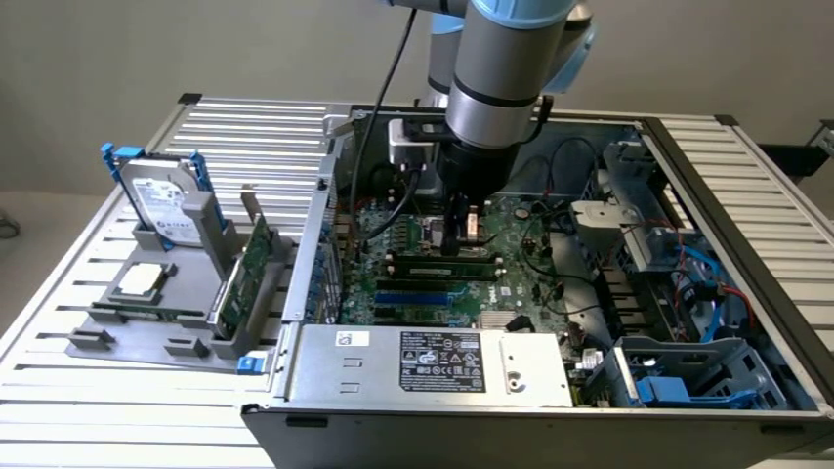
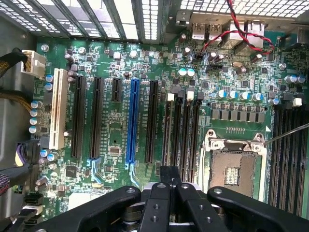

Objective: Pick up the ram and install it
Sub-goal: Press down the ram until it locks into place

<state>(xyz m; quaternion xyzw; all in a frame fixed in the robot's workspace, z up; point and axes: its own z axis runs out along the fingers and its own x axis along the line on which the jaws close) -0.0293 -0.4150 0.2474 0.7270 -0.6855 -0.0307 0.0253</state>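
Observation:
The ram (image 1: 150, 313) is a long, thin dark-green stick resting in the grey holder tray (image 1: 131, 347) at the exterior view's left, outside the computer case. My gripper (image 1: 459, 237) hangs inside the open case, well to the right of the ram and just above the motherboard's black memory slots (image 1: 443, 259). In the wrist view the gripper (image 2: 169, 173) is shut, its black fingers (image 2: 155, 203) pressed together with nothing between them. The memory slots (image 2: 181, 130) run straight ahead of the fingertips, next to the bare processor socket (image 2: 234, 166).
On the tray stand a hard drive (image 1: 163, 200), a square silver processor (image 1: 141, 281) and an upright green expansion card (image 1: 248, 274). Inside the case are the power supply (image 1: 431, 357), drive cages (image 1: 690, 371) and loose cables (image 1: 710, 274). The case wall (image 1: 319, 234) separates the tray from the motherboard.

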